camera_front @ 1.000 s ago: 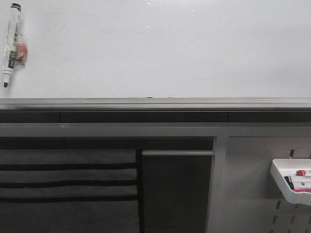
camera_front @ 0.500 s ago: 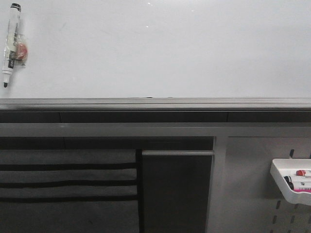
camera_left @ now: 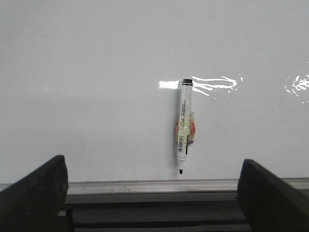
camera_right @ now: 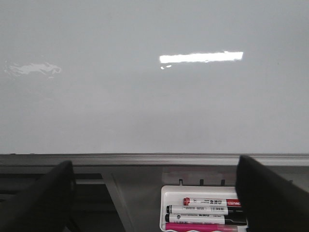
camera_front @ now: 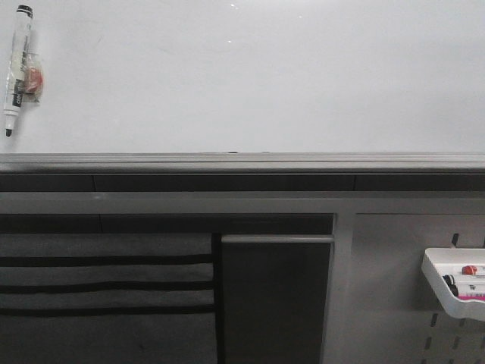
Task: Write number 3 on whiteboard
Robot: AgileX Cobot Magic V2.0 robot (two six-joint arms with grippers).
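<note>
Front view: your whiteboard (camera_front: 265, 76) is bare, no number 3 yet; the marker (camera_front: 17, 70) hangs at the upper left, uncapped tip down. Neither arm shows here.

Left wrist view: the left gripper (camera_left: 153, 193) stands wide apart, empty, the marker centred between its fingers but well off. Approach crooked and you could knock it off the board.

Right wrist view: the right gripper (camera_right: 154, 195) is also apart, above the white tray (camera_right: 203, 210) of spare pens; drop low and you'll snag it.

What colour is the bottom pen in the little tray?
Pink, seen best in the right wrist view, in the white tray.
</note>
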